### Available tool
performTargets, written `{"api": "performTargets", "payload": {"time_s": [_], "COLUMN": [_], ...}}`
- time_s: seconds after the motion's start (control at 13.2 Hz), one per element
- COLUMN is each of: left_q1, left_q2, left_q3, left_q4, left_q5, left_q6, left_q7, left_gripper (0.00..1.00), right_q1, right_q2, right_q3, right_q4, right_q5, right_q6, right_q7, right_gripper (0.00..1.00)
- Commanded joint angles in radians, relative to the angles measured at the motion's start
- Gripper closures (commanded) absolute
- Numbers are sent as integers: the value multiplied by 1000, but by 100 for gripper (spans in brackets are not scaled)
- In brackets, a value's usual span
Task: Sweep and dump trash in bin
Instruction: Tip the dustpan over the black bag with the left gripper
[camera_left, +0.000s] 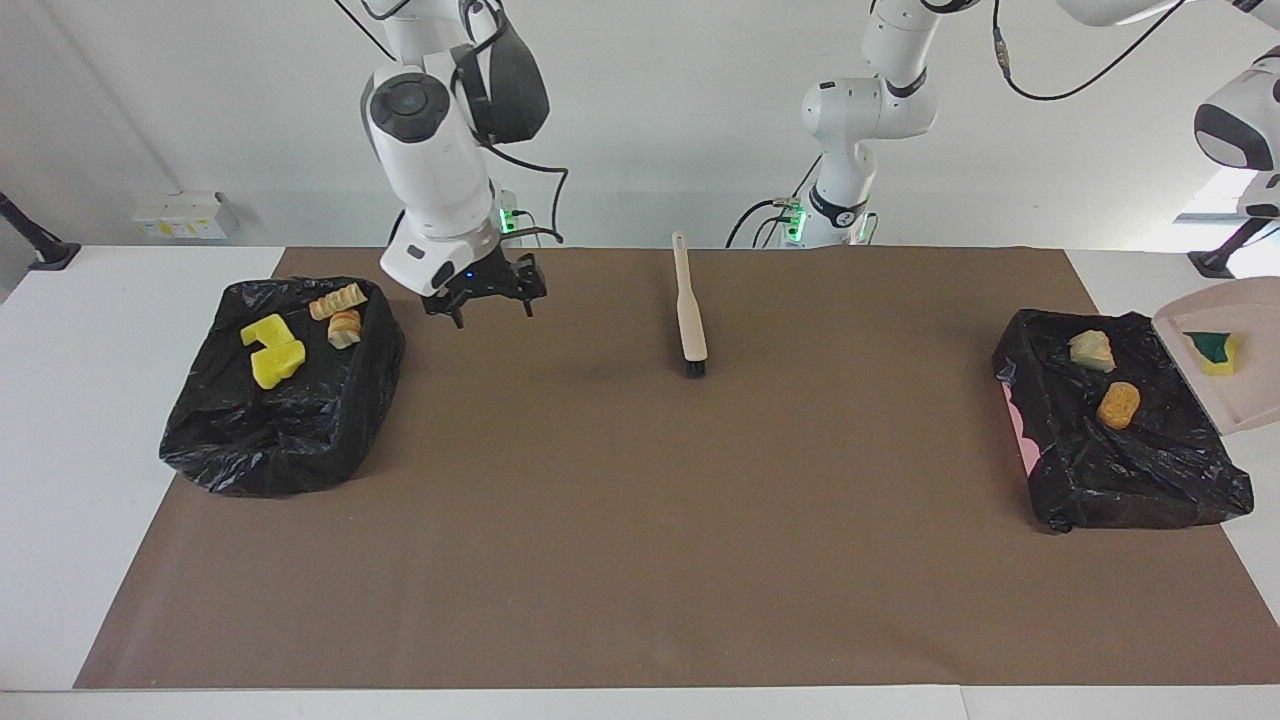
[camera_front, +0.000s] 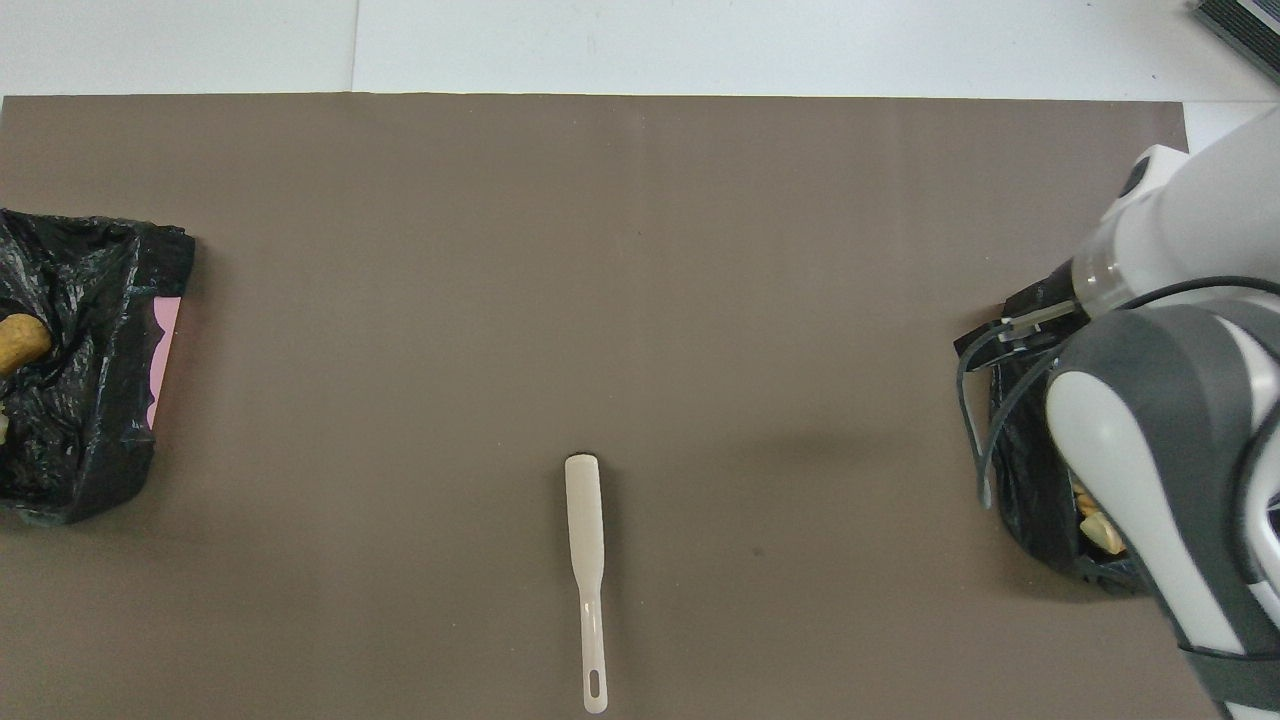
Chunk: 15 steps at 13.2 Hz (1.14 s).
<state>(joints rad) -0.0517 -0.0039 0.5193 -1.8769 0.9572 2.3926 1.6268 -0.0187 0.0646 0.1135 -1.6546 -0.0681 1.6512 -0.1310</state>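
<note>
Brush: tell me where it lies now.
The brush lies on the brown mat, about midway between the two bins, at the robots' edge, with no gripper on it.
</note>
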Motion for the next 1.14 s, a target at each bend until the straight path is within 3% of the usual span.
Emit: {"api": "performTargets", "payload": {"time_s": [0.0, 0.23, 0.53, 0.61, 0.83, 1.06], "left_q1": [-17, -17, -17, -19, -22, -33], "left_q2": [-60, -105, -116, -114, -107, -108], "left_q3": [-71, -140, -168, -179, -185, -243], "left_q4": [-53, -94, -91, -91, -93, -94], "left_q5": [153, 319, 255, 205, -146, -323], "left_q6": [-111, -194, -265, -271, -311, -403], "left_q7": [-167, -286, -326, -329, -329, -332], "left_gripper": [100, 100, 100, 100, 100, 100], "right_q1": [-90, -132, -130, -130, -132, -130], "right_q2": [-2, -32, -69, -75, -78, -86], "right_q3": [12, 0, 3, 2, 0, 1], "right_q4": [65, 101, 101, 101, 102, 98], "right_q5": [-4, 13, 34, 59, 82, 76], "right_q6": [-57, -100, -116, -117, -139, -136], "right_q7": [-30, -22, 7, 8, 22, 34], "right_gripper": [0, 0, 0, 0, 0, 0]}}
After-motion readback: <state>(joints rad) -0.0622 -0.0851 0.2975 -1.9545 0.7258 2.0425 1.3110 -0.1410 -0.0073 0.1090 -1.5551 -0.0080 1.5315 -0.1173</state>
